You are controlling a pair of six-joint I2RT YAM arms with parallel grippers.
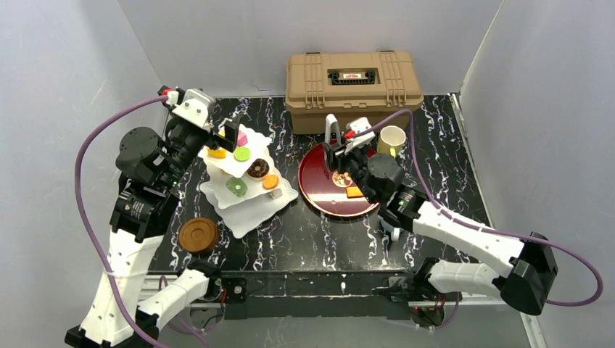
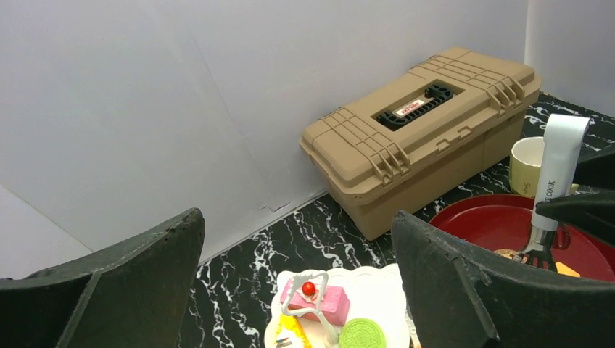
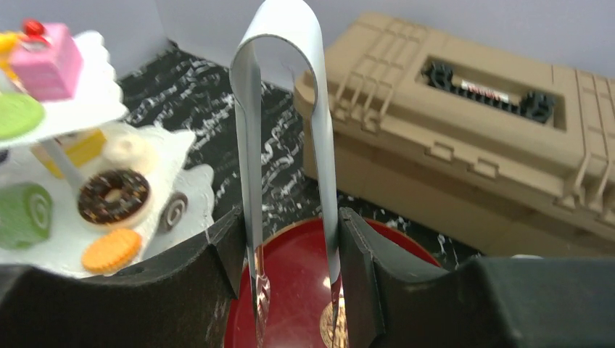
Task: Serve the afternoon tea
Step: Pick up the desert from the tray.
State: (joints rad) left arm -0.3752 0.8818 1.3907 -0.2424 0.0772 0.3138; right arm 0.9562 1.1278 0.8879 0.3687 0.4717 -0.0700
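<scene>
Holding tongs over the tray, stand off to the left.
Right gripper [image 3: 290, 246], half closed, pinches the tongs [image 3: 286, 109] upright, tips down over the pastries [image 1: 354, 192] on the red tray [image 1: 319, 199]; left gripper [image 2: 296, 217], wide open and empty, hovers by the stand [image 1: 250, 214].

At twelve o'clock on the black marbled tabletop [image 1: 326, 239], set back against the white rear wall [image 1: 239, 43]: tan plastic case [image 1: 353, 83], lid shut, black handle lying flat on top. Just in front of it, near the table's middle and a little toward two o'clock: dark red round tray [image 1: 315, 185]. Over the tray's far part: pale metal tongs [image 1: 332, 133], upright, bend uppermost, tips pointing down.
</scene>
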